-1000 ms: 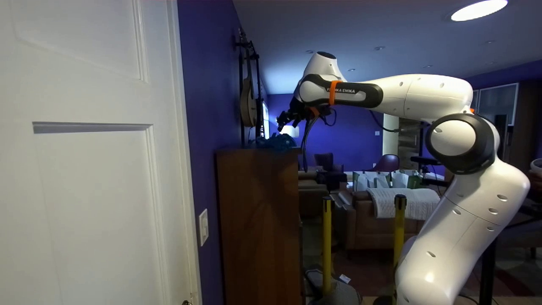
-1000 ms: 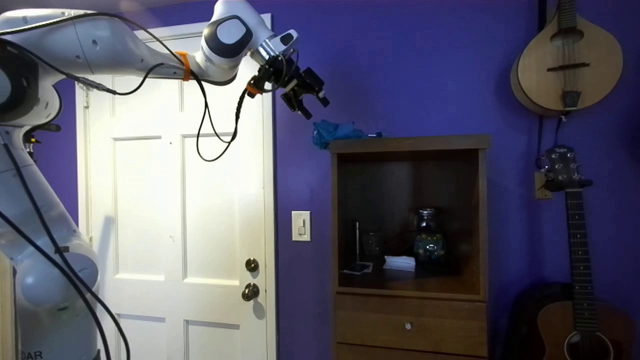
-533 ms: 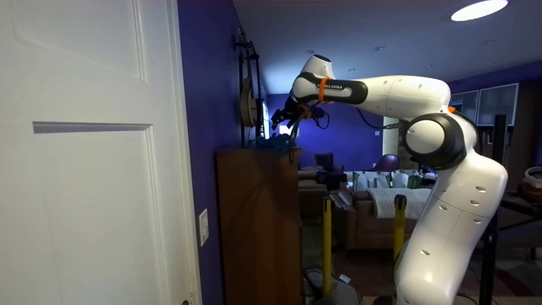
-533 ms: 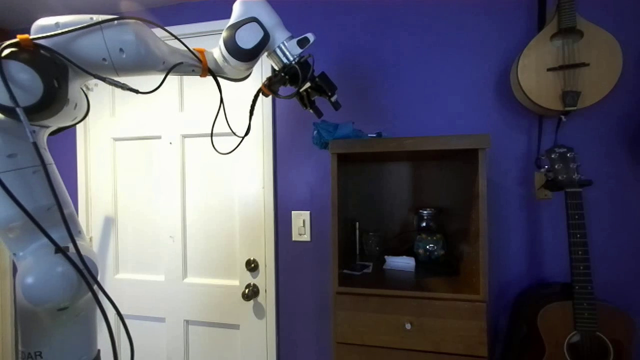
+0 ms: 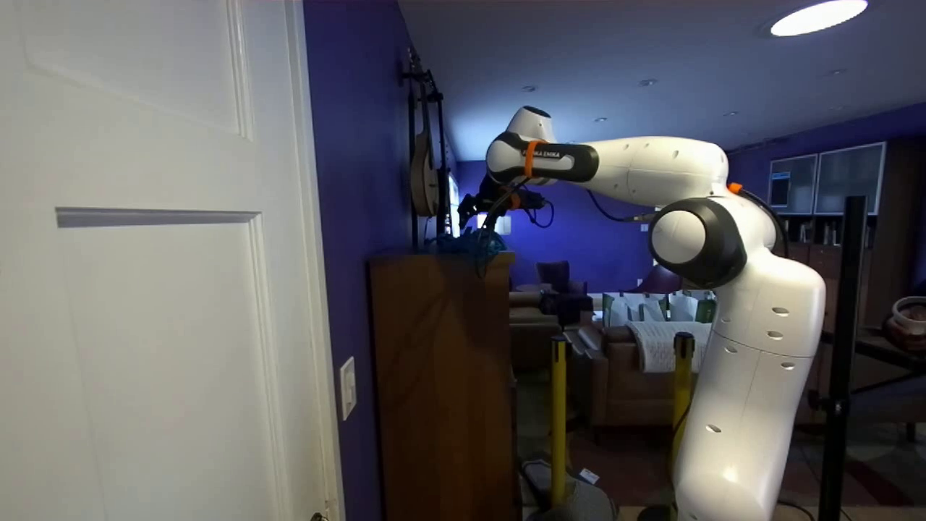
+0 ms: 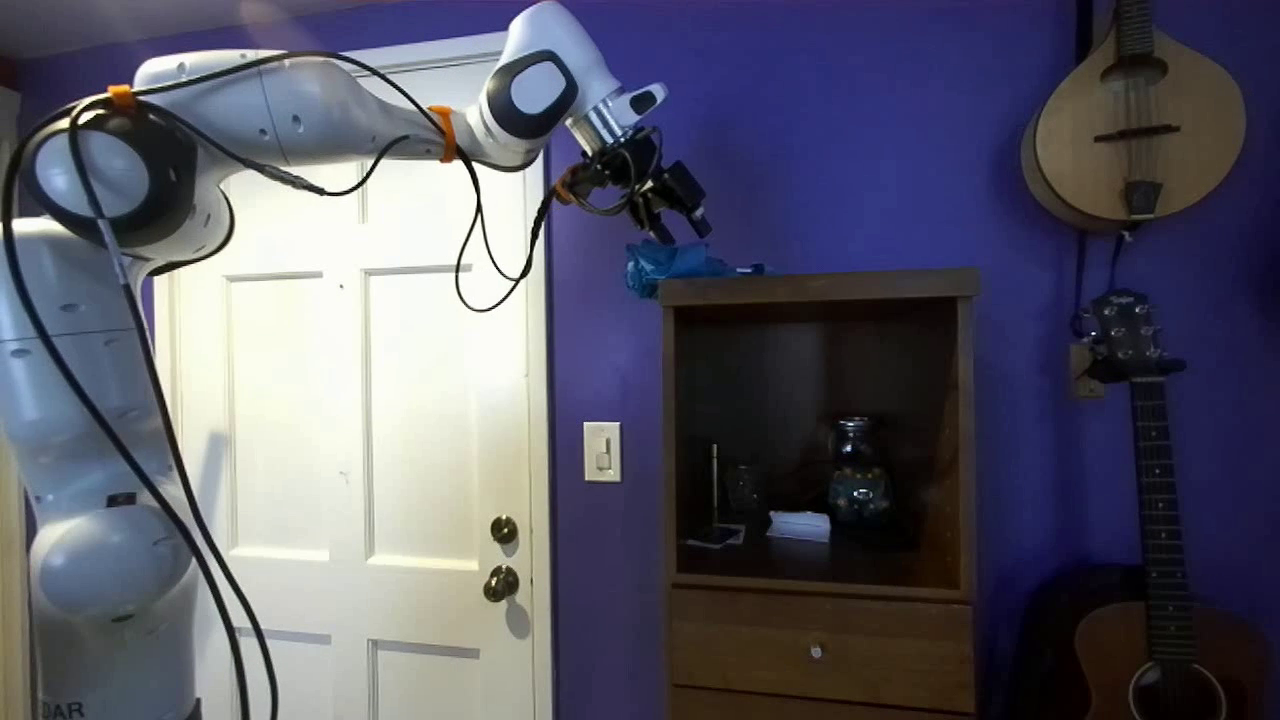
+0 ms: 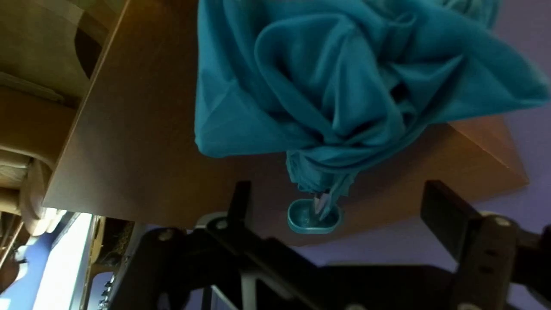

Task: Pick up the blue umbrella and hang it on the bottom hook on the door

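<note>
Poised at the end of a white jointed robot arm (image 6: 315, 105), with a black two-fingered pincer (image 6: 684, 232) spread wide and holding nothing. Angled down toward a crumpled bright blue fabric umbrella (image 6: 672, 262) at 6 o'clock in an exterior view, lying atop a tall brown wooden cabinet (image 6: 820, 288) and overhanging its 9 o'clock end. Close to the cloth, with contact hard to tell. Shown in the wrist view with bunched folds at 12 o'clock and the umbrella's glossy blue oval end piece (image 7: 306, 220) framed between the black fingers (image 7: 450, 217), apart from both. Flanked in an exterior view by a tall white panelled door (image 6: 345, 400) at 8 o'clock from the pincer, a white rectangular wall switch (image 6: 603, 455) at 7, a round pale wooden stringed instrument (image 6: 1133, 160) at 3 and a brown wooden acoustic guitar (image 6: 1160, 510) at 4, against a deep purple wall (image 6: 850, 120).
</note>
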Tool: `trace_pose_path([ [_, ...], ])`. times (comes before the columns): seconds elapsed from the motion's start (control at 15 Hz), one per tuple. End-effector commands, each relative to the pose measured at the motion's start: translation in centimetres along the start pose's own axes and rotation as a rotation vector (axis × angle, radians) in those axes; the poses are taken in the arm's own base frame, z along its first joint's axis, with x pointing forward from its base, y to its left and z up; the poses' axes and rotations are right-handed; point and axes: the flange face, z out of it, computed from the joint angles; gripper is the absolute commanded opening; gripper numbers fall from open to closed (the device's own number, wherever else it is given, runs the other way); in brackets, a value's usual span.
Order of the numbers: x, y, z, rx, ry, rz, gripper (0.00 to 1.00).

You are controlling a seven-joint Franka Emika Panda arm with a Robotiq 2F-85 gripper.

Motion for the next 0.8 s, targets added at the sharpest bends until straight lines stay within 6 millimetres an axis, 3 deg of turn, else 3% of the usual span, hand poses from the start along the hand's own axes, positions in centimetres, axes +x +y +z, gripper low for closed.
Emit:
trace_pose_path([
  [0.0, 0.8, 0.8, 0.7, 0.019, -0.043, 0.025, 1.0],
  [0.73, 0.5, 0.9, 3.1, 0.054, -0.11, 0.035, 1.0],
])
